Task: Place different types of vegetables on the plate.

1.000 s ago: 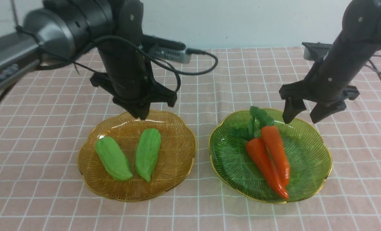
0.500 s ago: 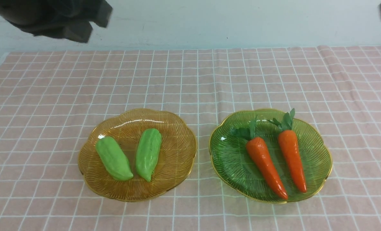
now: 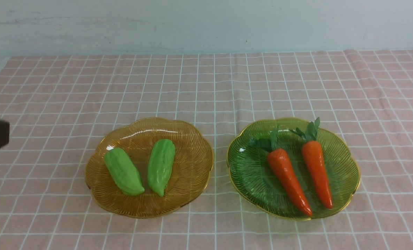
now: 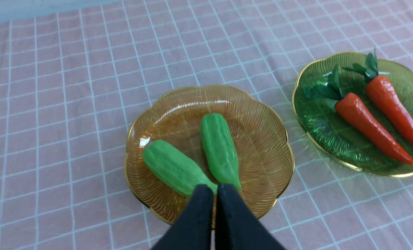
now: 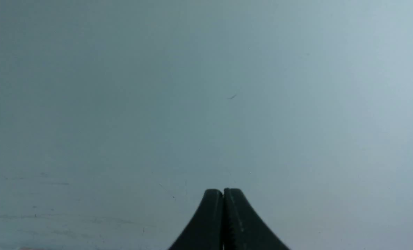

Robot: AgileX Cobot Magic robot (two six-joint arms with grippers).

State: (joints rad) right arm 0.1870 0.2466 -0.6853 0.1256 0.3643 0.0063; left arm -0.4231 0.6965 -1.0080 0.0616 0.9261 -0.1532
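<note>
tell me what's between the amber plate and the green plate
Only a bare strip of pink checked tablecloth; the amber plate and green plate stand apart, as the front view shows.

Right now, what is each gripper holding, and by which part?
Nothing. Left gripper and right gripper are shut, empty; gourds lie on the amber plate, carrots on the green plate.

Right pincer (image 5: 223, 194) pressed tight together, empty, facing nothing but a plain grey-blue wall (image 5: 206, 86).

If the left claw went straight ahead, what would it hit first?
The left claw would likely meet the pointed ends of two glossy green toy gourds on the ribbed amber glass plate; depth unclear.
</note>
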